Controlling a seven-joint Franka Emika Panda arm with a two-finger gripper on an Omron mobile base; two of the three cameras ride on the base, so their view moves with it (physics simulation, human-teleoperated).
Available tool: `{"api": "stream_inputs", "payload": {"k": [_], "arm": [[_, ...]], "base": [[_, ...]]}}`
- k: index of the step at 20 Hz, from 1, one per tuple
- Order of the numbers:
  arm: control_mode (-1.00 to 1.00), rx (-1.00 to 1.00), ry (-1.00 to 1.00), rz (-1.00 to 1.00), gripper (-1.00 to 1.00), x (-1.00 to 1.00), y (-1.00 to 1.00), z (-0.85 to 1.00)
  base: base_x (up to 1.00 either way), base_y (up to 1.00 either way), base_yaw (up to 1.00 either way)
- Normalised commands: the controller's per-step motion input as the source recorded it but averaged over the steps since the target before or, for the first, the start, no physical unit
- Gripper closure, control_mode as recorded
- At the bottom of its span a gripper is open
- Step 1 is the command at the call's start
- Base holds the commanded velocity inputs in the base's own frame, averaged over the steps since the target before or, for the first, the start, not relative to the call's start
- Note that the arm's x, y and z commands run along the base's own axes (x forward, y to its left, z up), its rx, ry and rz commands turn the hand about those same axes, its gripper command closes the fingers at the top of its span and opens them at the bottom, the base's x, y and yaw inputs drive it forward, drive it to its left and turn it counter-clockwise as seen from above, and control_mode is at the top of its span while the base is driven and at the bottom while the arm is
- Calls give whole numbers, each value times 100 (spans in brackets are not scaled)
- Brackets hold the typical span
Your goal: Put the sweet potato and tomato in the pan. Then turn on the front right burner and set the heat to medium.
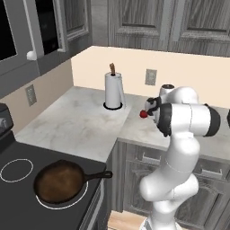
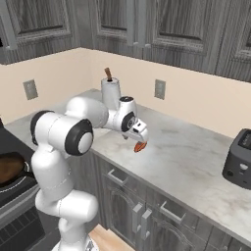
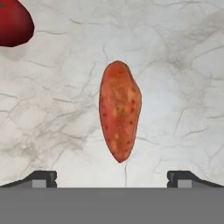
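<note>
While hovering wide open over the sweet potato (image 3: 120, 110), gripper (image 3: 112, 178) holding nothing, tomato (image 3: 13, 22) just beside it, pan (image 1: 59, 181) bare, burner step pending.

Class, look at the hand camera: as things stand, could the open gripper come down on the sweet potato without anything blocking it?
Probably yes. The gripper is open, and the sweet potato lies between its fingertips' lines on bare counter. The tomato sits well off to one side, apart from it.

Sweet potato (image 3: 120, 110) and tomato (image 3: 13, 22) on counter; pan (image 1: 59, 181) on front right burner (image 1: 83, 197).
</note>
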Motion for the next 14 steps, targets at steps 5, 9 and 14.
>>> {"api": "stream_inputs", "payload": {"k": [5, 9, 14], "arm": [[-100, 0, 0, 0, -100, 16, -9, -15], [-100, 0, 0, 0, -100, 17, -6, -17], [-100, 0, 0, 0, -100, 14, -9, -19]], "base": [[0, 0, 0], [0, 0, 0], [0, 0, 0]]}}
